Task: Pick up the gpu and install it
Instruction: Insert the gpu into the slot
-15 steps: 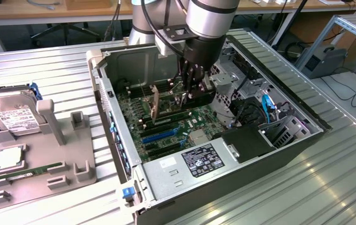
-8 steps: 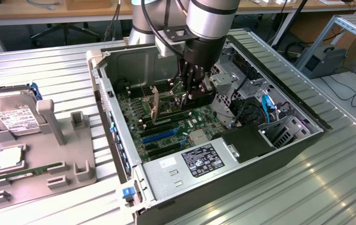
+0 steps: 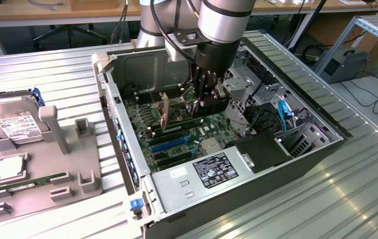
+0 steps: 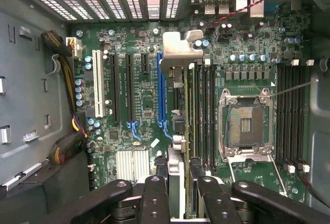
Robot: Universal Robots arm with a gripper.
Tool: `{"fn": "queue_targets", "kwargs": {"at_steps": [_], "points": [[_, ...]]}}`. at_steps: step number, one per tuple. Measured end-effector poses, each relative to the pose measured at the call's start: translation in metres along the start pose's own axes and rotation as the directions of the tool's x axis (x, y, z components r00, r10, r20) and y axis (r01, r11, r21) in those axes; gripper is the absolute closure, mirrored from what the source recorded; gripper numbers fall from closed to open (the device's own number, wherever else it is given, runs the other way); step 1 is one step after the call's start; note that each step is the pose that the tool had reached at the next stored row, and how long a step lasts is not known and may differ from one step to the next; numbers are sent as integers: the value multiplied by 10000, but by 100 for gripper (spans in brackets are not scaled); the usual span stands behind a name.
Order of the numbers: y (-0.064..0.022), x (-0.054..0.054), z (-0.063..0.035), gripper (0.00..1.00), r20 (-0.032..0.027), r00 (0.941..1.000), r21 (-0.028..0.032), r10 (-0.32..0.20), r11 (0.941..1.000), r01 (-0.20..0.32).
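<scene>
- Gripper (image 3: 206, 102) is down inside the open PC case (image 3: 295, 164), fingers clamped on the gpu (image 4: 177, 131); in the wrist view the card runs edge-on between the fingers, silvery bracket (image 4: 178, 49) at its far end toward the rear vents.
- Sweeping the exterior view from its left:
  - grey parts tray (image 3: 76, 184) at 9 o'clock of the case, with the hard drive (image 3: 13, 122) at its far end and the RAM stick (image 3: 30, 183) lying flat nearer the camera. Neither is touched.
  - motherboard (image 3: 175, 137) mid-case, gripper near its edge away from the rear vents.
  - black shroud (image 3: 262, 149) and blue cables (image 3: 285, 112) at 3 o'clock of the gripper, apart from it.
- Wrist view: card sits just beside the blue slot (image 4: 161, 90), roughly parallel to it, between it and the RAM slots (image 4: 203, 110). CPU socket (image 4: 247, 123) is open, well apart.
- Progress, my read: pick-up done, card carried into the case. Install not done; can't tell if the card edge touches any slot, and it looks offset from the blue one.
</scene>
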State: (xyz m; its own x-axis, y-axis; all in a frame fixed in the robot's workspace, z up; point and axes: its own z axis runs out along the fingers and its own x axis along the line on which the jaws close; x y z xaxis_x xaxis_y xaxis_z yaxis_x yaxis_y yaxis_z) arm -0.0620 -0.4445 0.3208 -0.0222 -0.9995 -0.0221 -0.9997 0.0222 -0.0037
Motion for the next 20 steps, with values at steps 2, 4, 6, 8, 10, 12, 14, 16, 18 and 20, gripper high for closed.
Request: {"fn": "queue_targets", "kwargs": {"at_steps": [2,4,6,8,10,12,14,16,18,20], "points": [[0,3,4,73,1,10000,0,0,10000,0],[0,5,7,73,0,10000,0,0,10000,0],[0,8,11,73,1,10000,0,0,10000,0],[0,13,18,73,0,10000,0,0,10000,0],[0,33,49,73,2,10000,1,0,10000,0],[-1,61,86,73,1,10000,0,0,10000,0],[-1,73,110,73,0,10000,0,0,10000,0],[-1,96,122,73,0,10000,-1,0,10000,0],[66,178,121,73,1,10000,0,-1,10000,1],[134,203,123,73,0,10000,0,-1,10000,1]]}}
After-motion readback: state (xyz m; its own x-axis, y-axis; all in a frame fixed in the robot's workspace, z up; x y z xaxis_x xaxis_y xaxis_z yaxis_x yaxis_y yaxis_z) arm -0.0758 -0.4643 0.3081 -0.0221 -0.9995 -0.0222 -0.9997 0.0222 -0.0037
